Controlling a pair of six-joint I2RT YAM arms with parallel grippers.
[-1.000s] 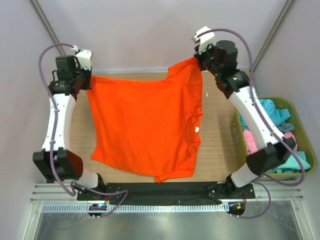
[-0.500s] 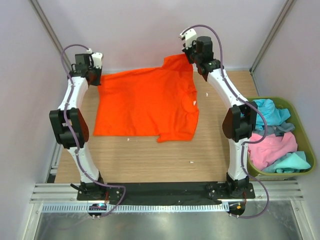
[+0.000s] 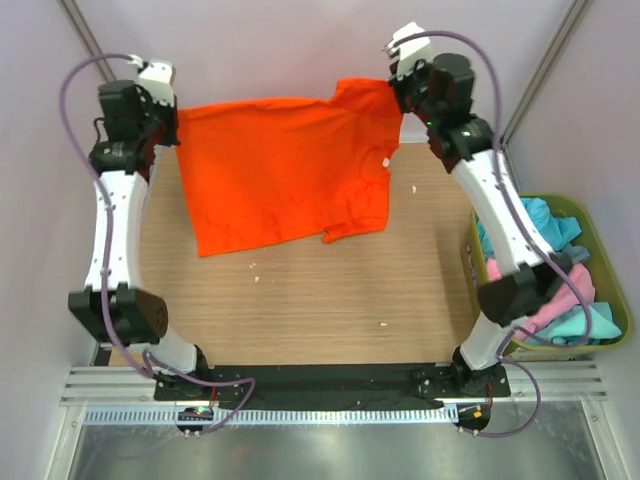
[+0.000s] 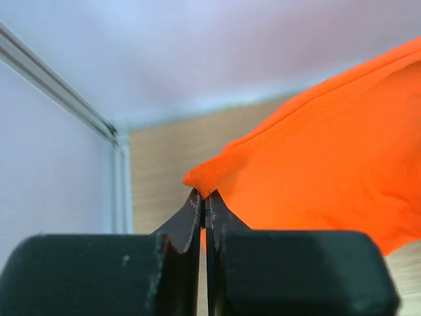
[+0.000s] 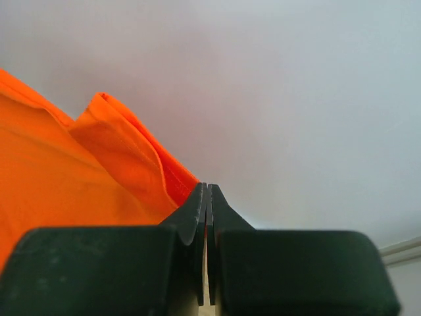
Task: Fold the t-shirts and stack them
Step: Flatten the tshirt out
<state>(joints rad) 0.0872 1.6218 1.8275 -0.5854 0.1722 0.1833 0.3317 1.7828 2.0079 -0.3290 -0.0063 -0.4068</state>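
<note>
the orange t-shirt (image 3: 285, 165) hangs spread wide over the far half of the wooden surface (image 3: 320, 300), stretched along its upper edge between the two arms, with its lower hem sagging toward the wood. the left hand (image 4: 204, 197) is pressed together on a corner of the cloth at the far left, and the right hand (image 5: 206, 189) is likewise closed, pinching the cloth beside a sleeve at the far right. at the right side an olive-green bin (image 3: 606, 255) holds a turquoise shirt (image 3: 540, 220) and a pink shirt (image 3: 565, 295) heaped together.
</note>
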